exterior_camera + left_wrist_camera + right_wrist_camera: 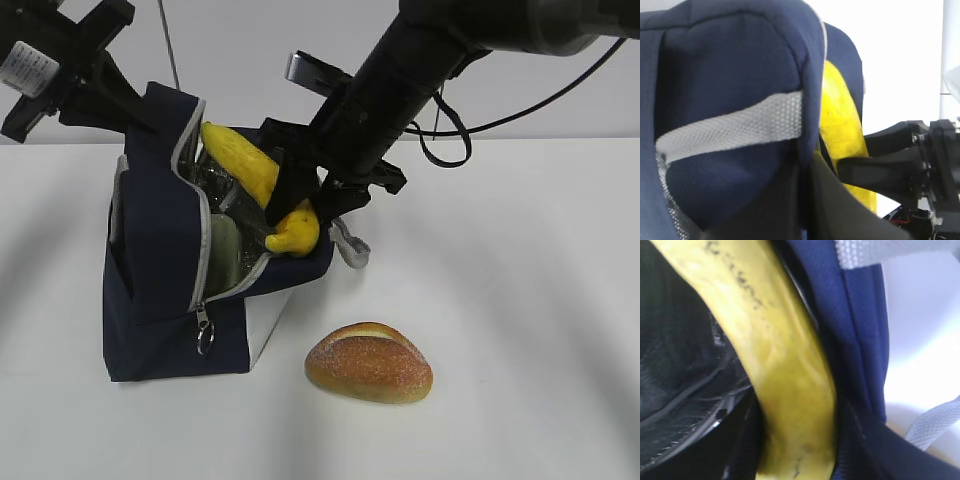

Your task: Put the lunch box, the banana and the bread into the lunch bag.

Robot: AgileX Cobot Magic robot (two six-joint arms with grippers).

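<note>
A: The right gripper is clamped on the banana, holding it slantwise across the mouth of the lunch bag.

B: And the left gripper?

A: Pressed together on the bag's rear flap, propping it open. A pale green lid, likely the lunch box, shows inside the bag.

B: The risk?

A: Released now, the banana may catch on the bag's rim and tumble out beside the bread in front of the bag. Or the flap may slip.

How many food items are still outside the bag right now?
1: the bread lies on the table right of the lunch bag. The banana, in the right gripper, is at the bag's opening.
</note>
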